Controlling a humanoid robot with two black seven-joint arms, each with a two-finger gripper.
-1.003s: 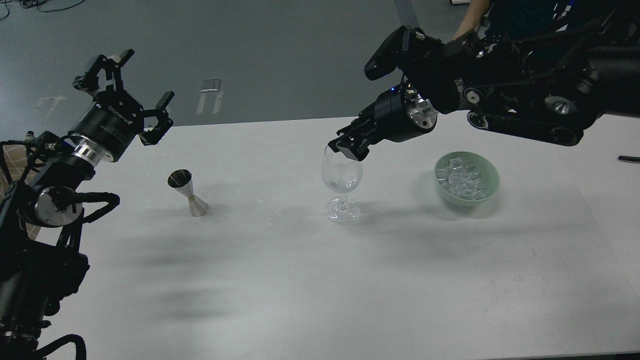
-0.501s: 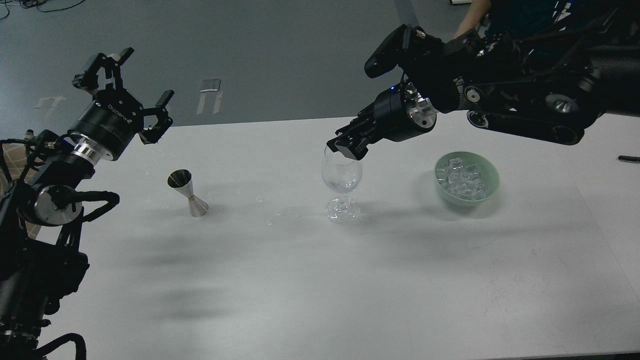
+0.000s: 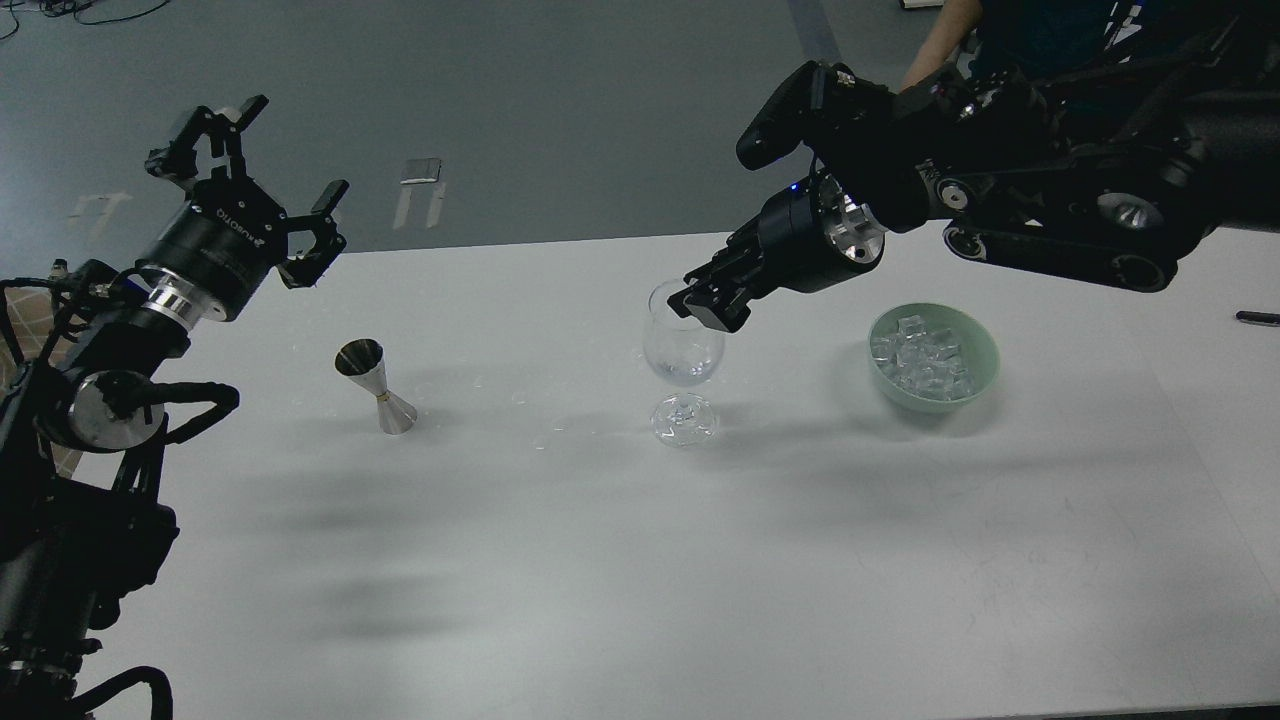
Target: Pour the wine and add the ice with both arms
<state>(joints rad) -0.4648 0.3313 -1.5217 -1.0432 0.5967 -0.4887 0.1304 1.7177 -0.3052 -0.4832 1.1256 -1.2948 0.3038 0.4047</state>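
A clear stemmed wine glass (image 3: 684, 350) stands upright at the table's middle, with a little ice at the bottom of its bowl. The ice (image 3: 920, 362) is heaped in a pale green bowl (image 3: 987, 345) to the glass's right. My right gripper (image 3: 708, 304) hangs at the glass's right rim; its fingers are dark and bunched, so I cannot tell them apart or see anything held. My left gripper (image 3: 265, 165) is open and empty, raised beyond the table's far left edge. A steel jigger (image 3: 376, 386) stands below it.
The white table (image 3: 640, 560) spreads wide in front of the glass. A black pen (image 3: 1258, 318) lies at the right edge. A person (image 3: 940, 30) is behind my right arm at the back.
My right gripper has shifted right, from over the glass's mouth to its right rim. The left arm, glass, jigger and bowl have not moved.
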